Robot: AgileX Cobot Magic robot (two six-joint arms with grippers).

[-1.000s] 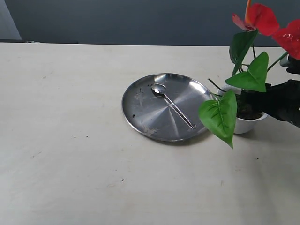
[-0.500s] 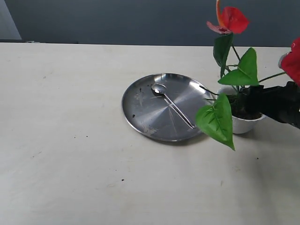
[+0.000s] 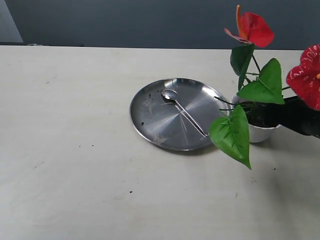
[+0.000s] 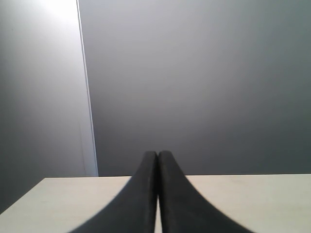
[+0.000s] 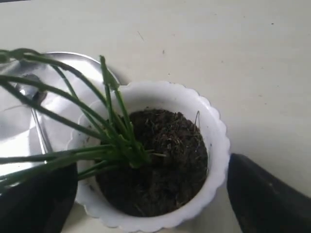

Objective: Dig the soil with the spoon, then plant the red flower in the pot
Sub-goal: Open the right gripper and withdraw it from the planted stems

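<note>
1. The red flower [image 3: 255,29] is standing in the pot [image 3: 260,133], its stalk [image 5: 127,145] meeting the soil [image 5: 160,160] between the right gripper's [image 5: 150,194] two dark fingers [image 5: 262,199].
2. The right gripper is reaching in well above the table from the far right edge of the exterior view, its jaws spread wide, one on each side of the pot's scalloped rim and gripping nothing.
3. The green stems are fanning out from the stalk over the rim toward the steel plate [image 3: 150,115].
4. The spoon [image 3: 184,113] is lying on that plate, just beyond the pot from the right gripper, bowl end farther away.
5. The left gripper [image 4: 157,158] is pointing level at a grey wall [image 4: 194,73], fingertips pressed together with nothing between them.
</note>
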